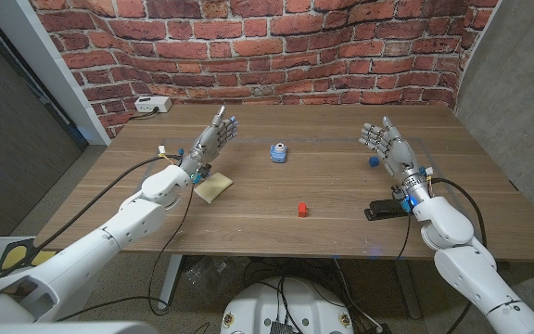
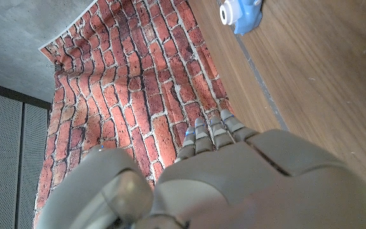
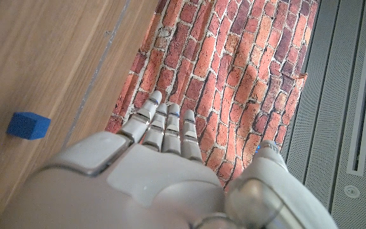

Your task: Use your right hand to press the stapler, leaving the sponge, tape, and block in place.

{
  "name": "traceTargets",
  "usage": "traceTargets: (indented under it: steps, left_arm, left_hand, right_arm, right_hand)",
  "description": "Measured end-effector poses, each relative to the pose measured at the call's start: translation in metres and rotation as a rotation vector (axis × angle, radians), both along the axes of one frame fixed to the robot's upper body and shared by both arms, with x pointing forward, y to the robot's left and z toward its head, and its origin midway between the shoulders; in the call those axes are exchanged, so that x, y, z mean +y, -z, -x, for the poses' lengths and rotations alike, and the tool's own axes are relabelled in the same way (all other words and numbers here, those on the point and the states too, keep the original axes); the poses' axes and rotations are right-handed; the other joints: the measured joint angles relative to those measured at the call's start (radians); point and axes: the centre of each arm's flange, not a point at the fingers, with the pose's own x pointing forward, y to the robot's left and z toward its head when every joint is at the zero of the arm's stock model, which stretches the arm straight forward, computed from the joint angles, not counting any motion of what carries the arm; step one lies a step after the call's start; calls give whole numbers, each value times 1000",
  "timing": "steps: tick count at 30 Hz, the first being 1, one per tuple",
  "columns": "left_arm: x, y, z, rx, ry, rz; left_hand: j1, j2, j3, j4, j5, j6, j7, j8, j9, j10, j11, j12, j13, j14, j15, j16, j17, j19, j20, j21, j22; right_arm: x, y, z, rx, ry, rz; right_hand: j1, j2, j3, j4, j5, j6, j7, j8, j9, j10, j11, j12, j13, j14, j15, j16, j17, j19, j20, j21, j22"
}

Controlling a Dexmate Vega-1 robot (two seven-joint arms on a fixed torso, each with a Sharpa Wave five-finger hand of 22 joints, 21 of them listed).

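- The right hand (image 1: 387,145) is released, fingers apart, above the worktop (image 1: 332,186).
- The left hand (image 1: 213,137) is released too.
- The black stapler (image 1: 385,210) lies beside the right forearm.

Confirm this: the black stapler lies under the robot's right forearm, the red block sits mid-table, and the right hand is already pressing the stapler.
Not right. In the head view the right hand is raised and open, away from the black stapler, pressing nothing. The stapler does lie under the right forearm, and the red block sits mid-table.

Even indoor light, soft shadows — edges bowed, wrist foregrounds blurred
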Motion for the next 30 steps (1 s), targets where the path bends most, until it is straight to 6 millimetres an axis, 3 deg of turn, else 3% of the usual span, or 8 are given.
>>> traceTargets:
  steps: [30]
  left_arm:
    - [-13, -7, 4, -23, 17, -1]
  left_hand:
    - [24, 24, 11, -11, -5, 9, 2, 0, 0, 5, -5, 0, 0, 11, 0, 0, 0, 0, 0, -17, 0]
  right_arm:
    - [-17, 23, 47, -18, 42, 30]
  right_hand:
    - [0, 0, -7, -7, 0, 24, -10, 4, 0, 48, -12, 8, 5, 52, -17, 5, 0, 52, -2, 5, 0]
